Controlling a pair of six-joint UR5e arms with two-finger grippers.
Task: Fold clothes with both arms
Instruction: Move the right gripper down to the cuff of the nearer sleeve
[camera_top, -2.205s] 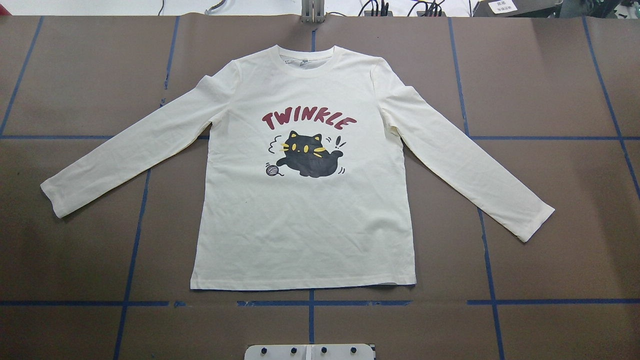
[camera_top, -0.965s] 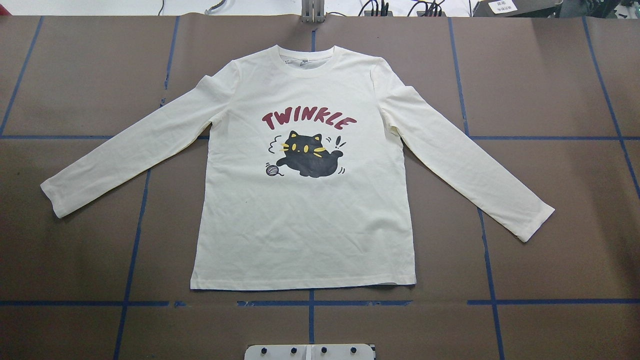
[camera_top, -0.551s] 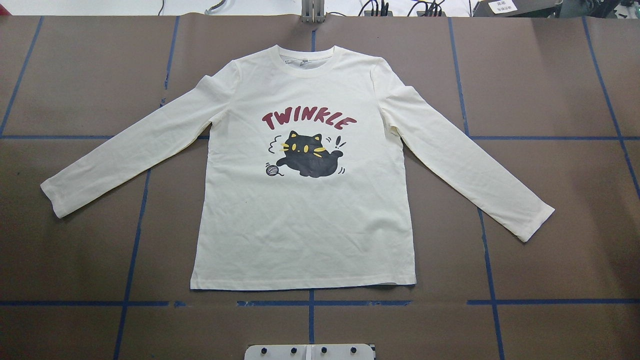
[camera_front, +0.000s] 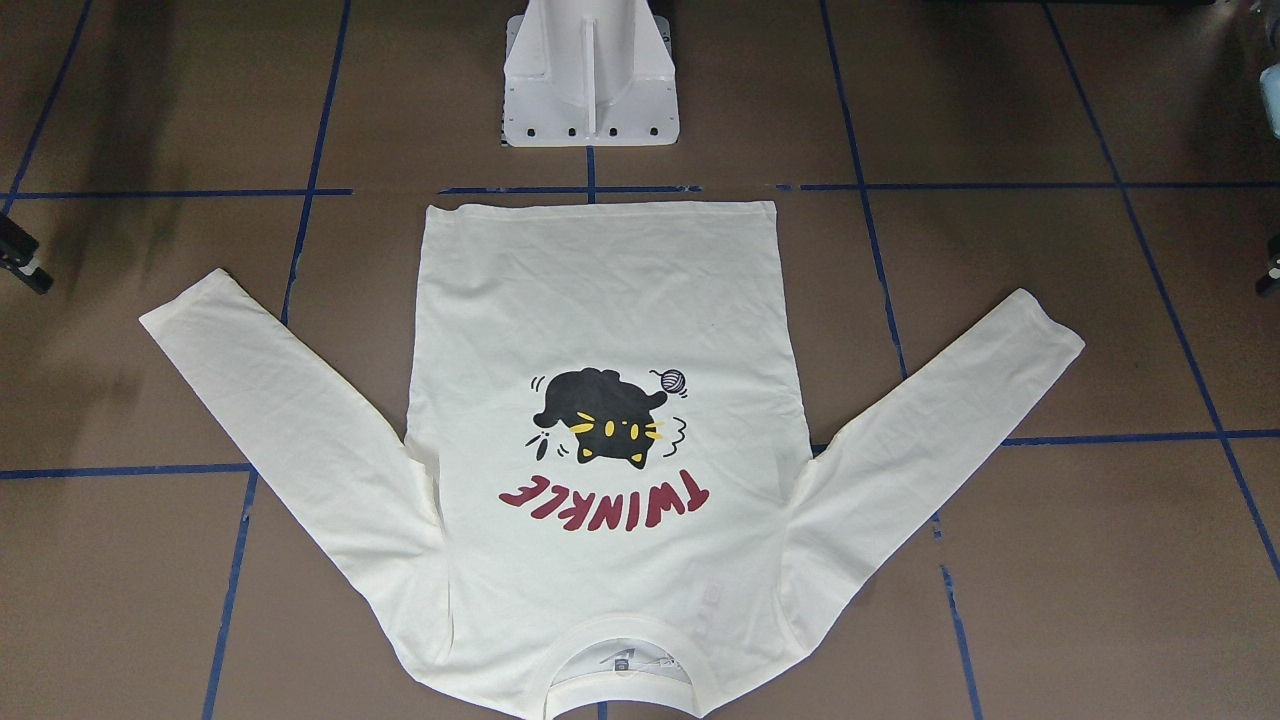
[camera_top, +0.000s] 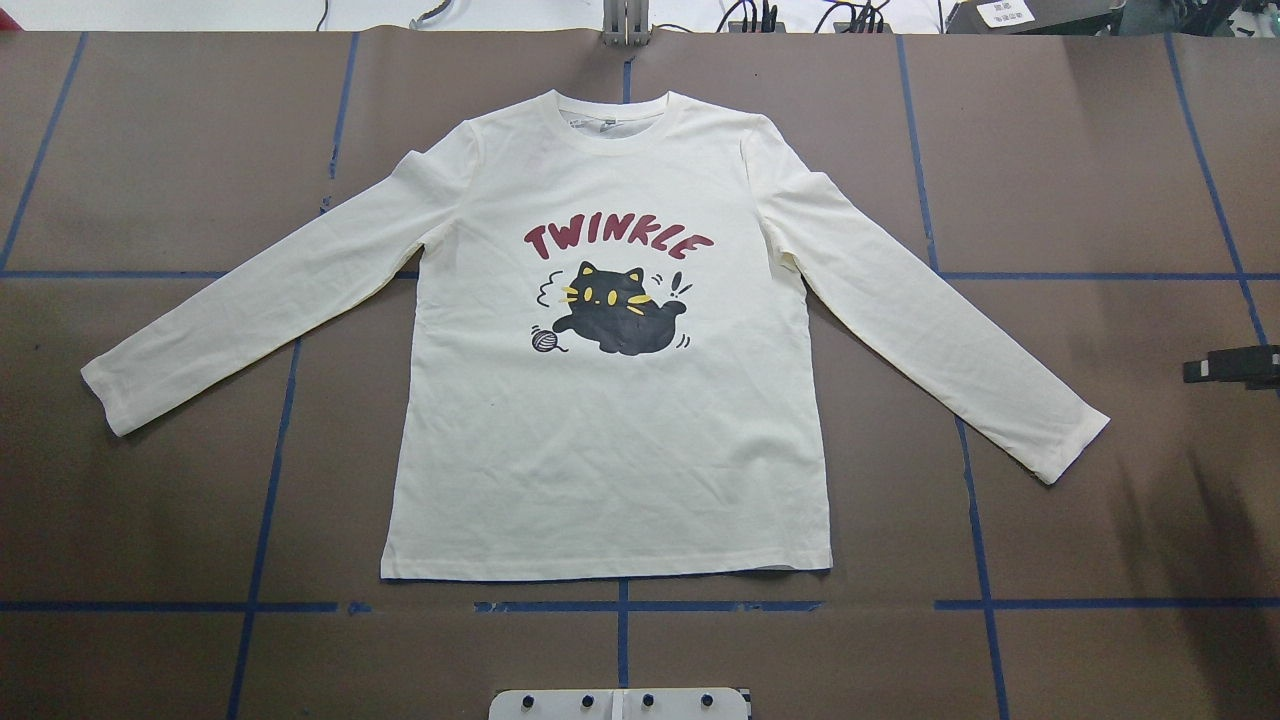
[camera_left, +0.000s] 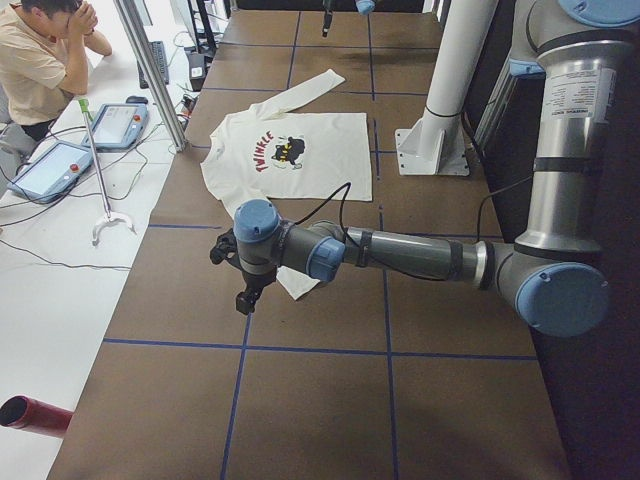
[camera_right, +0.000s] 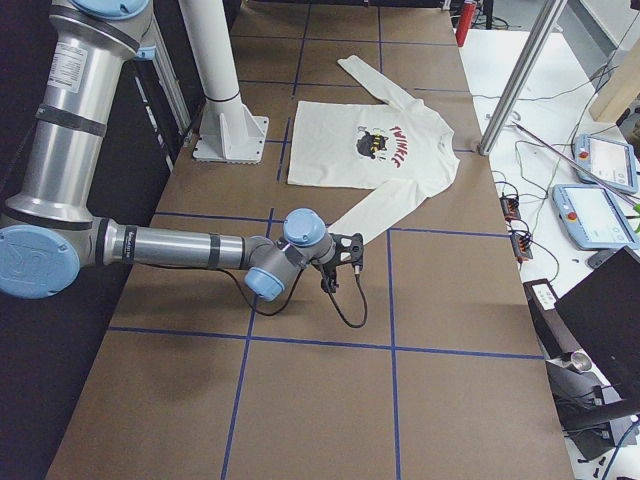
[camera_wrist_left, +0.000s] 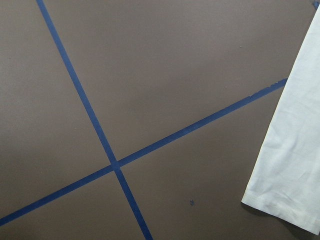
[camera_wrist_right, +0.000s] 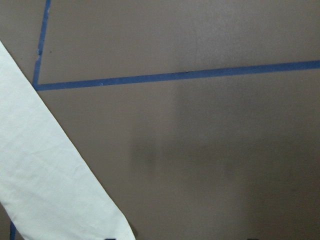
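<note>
The shirt (camera_top: 610, 440) lies flat and print-up on the brown table (camera_top: 1100, 150), sleeves spread, collar away from my base (camera_front: 590, 90). My left gripper (camera_left: 245, 298) hangs just beside the left cuff (camera_wrist_left: 282, 197), and my right gripper (camera_top: 1228, 368) is near the right cuff (camera_top: 1060, 440). The right pair of jaws is spread, but I cannot tell whether the left pair is spread or pressed together.

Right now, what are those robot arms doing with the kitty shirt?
Nothing is being held yet. The cat T-shirt lies flat on the table, print up, sleeves spread wide. The left end effector and right end effector each hover out past a sleeve cuff, not touching it. Folding has not started.
</note>
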